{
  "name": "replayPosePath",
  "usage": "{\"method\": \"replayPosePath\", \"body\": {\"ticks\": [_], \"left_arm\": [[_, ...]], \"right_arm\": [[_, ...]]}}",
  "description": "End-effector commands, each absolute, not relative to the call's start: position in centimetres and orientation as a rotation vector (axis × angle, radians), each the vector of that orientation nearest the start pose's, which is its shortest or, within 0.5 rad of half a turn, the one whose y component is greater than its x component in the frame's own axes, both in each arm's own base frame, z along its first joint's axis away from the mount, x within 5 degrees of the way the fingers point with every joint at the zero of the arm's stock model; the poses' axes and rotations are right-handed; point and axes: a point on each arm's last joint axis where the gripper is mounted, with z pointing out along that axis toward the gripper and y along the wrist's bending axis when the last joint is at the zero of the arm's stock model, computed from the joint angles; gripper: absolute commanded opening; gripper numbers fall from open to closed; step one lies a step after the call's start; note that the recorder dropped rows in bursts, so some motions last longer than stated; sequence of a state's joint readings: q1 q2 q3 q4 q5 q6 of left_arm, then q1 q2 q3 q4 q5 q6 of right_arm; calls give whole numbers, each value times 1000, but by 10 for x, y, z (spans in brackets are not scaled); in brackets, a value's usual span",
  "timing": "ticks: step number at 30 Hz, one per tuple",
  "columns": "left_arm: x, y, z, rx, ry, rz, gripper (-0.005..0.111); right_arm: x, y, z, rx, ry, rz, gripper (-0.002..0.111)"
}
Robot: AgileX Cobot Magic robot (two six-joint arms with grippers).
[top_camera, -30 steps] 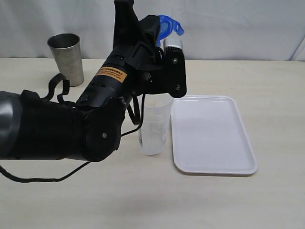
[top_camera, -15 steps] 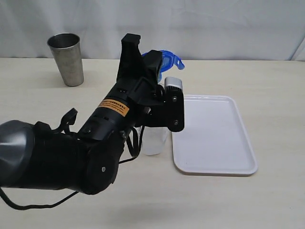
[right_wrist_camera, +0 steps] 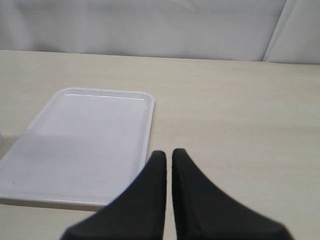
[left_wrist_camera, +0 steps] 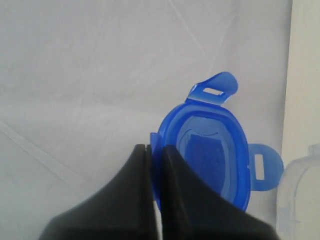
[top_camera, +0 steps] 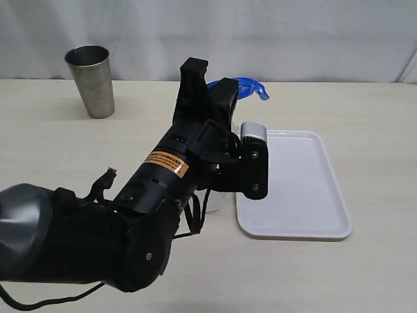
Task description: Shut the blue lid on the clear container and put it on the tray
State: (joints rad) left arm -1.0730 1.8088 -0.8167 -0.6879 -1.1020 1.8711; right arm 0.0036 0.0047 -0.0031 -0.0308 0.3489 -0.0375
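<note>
My left gripper (left_wrist_camera: pixel 156 147) is shut on the edge of the blue lid (left_wrist_camera: pixel 215 145), which shows its underside and two flaps. In the exterior view the lid (top_camera: pixel 249 87) sticks out past the gripper (top_camera: pixel 212 81), held in the air above the table. The clear container is almost wholly hidden behind the left arm; only a sliver of its base (top_camera: pixel 215 201) shows, and its rim (left_wrist_camera: pixel 300 195) appears in the left wrist view. The white tray (top_camera: pixel 306 225) lies flat just right of it. My right gripper (right_wrist_camera: pixel 169 152) is shut and holds nothing, held up out of the exterior view.
A shiny steel cup (top_camera: pixel 91 79) stands at the back left of the table. A white curtain hangs behind the table. The bulky left arm (top_camera: pixel 117 235) covers the front left and middle of the exterior view.
The left arm has come down and to the right with the lid in its grip. It now covers nearly all of the clear container, which showed more before.
</note>
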Motion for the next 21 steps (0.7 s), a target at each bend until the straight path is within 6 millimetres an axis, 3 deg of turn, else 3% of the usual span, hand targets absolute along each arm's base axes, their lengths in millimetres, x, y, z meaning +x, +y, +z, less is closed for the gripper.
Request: {"method": "replayPosePath", "body": {"ticks": [1, 21], "left_arm": [[211, -282, 211, 1251, 900, 807, 0], [206, -273, 198, 1302, 918, 808, 0]], "right_arm": [[54, -1, 182, -52, 1826, -55, 4], [54, -1, 182, -52, 1826, -55, 4]]}}
